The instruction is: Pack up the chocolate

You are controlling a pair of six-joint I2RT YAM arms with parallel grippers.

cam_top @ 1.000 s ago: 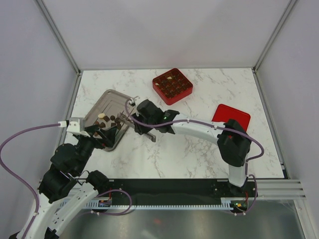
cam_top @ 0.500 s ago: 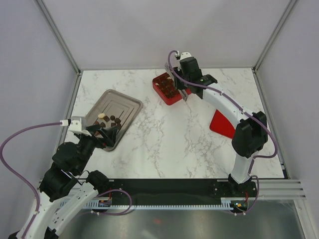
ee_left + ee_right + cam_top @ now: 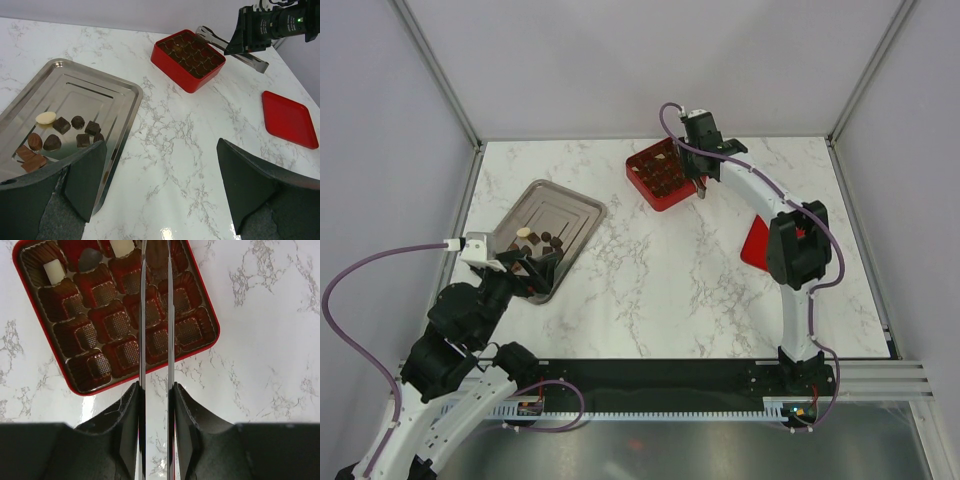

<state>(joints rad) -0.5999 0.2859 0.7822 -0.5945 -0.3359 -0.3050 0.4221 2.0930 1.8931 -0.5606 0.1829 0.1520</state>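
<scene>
Several chocolates (image 3: 534,241), mostly dark brown and one pale cream, lie on a steel tray (image 3: 563,205) at the left; they also show in the left wrist view (image 3: 60,135). My right gripper (image 3: 705,168) is shut on metal tongs (image 3: 143,315) and holds them over the red gridded box (image 3: 660,178). The tong tips run out of the top of the right wrist view, so I cannot tell what they hold. The box (image 3: 89,391) holds two pale pieces (image 3: 54,271) and a dark one (image 3: 90,259). My left gripper (image 3: 160,190) is open and empty by the tray's near corner.
A flat red lid (image 3: 760,245) lies on the marble at the right, partly under the right arm; it also shows in the left wrist view (image 3: 289,118). Frame posts and grey walls close the table's back and sides.
My right arm swung with the tongs from beside the tray to the far side, above the red box. The left arm has not moved.
</scene>
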